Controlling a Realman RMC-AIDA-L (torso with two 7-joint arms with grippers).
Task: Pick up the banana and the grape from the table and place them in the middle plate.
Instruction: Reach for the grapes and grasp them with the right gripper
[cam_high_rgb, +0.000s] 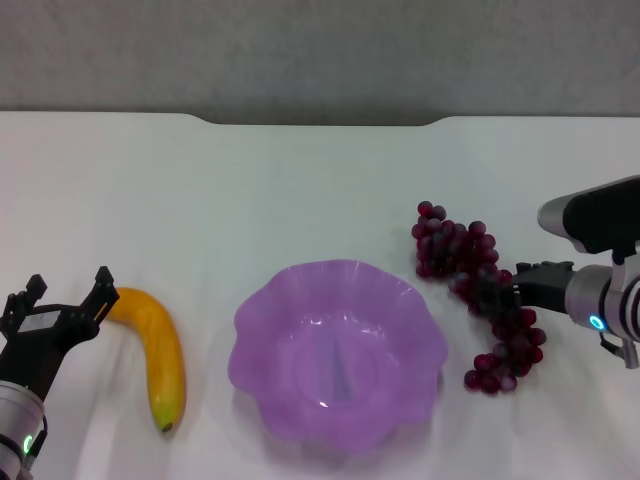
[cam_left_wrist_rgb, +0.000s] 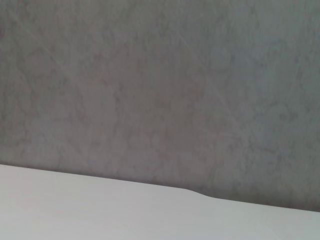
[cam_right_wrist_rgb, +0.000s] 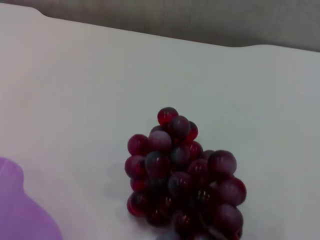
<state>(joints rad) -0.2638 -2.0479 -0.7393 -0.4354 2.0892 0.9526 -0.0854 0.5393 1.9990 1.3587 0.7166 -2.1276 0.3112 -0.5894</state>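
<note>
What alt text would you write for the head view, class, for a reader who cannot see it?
A translucent purple middle plate sits empty on the white table, the banana lying to its left and the grape bunch to its right. The left gripper is open beside the banana's upper end; the right gripper is at the grapes.

A plain white surface (cam_high_rgb: 300, 180) against a mottled grey wall (cam_high_rgb: 320, 50). The banana (cam_high_rgb: 160, 355) is yellow-orange, darkening to green at its tip. The grape (cam_high_rgb: 480, 290) bunch is dark red-purple — glossy, some berries frosted pale. The middle plate (cam_high_rgb: 262, 330) is translucent purple. Both pincers — left pincer (cam_high_rgb: 68, 295), right pincer (cam_high_rgb: 500, 290) — are black.
</note>
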